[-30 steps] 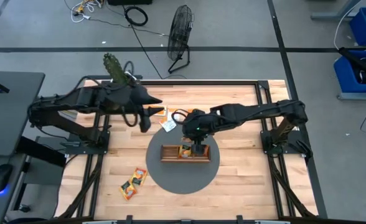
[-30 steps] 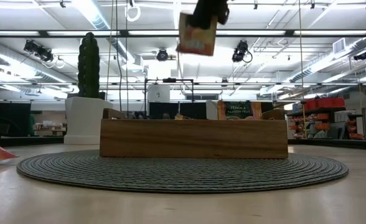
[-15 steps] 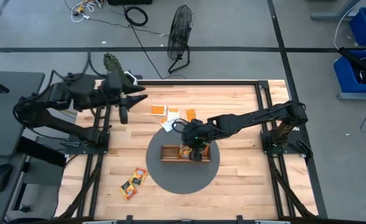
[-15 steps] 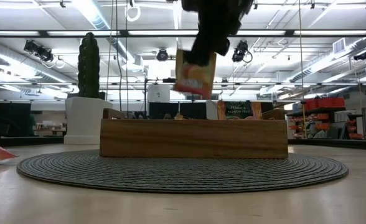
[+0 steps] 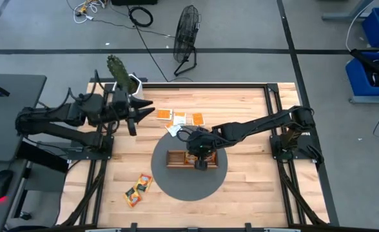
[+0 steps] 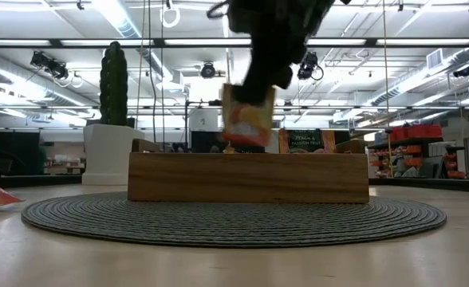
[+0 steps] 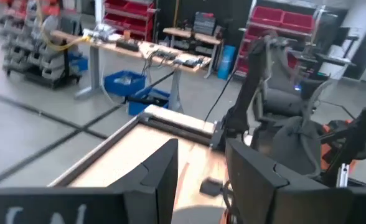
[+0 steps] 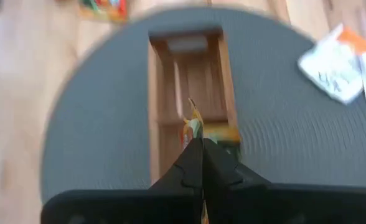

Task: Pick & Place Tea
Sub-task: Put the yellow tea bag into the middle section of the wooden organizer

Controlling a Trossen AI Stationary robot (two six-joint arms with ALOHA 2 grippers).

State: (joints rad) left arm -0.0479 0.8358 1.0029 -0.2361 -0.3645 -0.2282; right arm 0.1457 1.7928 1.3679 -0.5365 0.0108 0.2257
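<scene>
Hanging edge-down from the right gripper (image 6: 260, 80), an orange tea sachet (image 6: 248, 115) is sitting just above the wooden tray (image 6: 248, 176), its lower edge about level w/ the tray's top rim in the low view. The fingers are pressed together on the sachet's top edge; the wrist view is showing it edge-on, pinched between the dark tips. Holding it vertical looks deliberate: a flat sachet standing on edge should slot down between the dividers instead of lying across them.

The tray is resting long-side across the round grey mat (image 5: 170, 183), approx. centre of the table (image 5: 254, 193). The gripper is lining up over a middle compartment, where at least one orange sachet is already standing. The end compartment farther from the gripper is looking empty in the wrist view.

Other tea is waiting outside the tray: a small cluster of orange and white sachets (image 5: 180, 118) on bare wood beyond the mat, and two more sachets (image 5: 138, 189) near the table's front-left area.

The left gripper (image 5: 135, 115) is still moving over the table's left rear edge, well apart from the tray, fingers apart w/ nothing between them. That is leaving the right arm clear room.
</scene>
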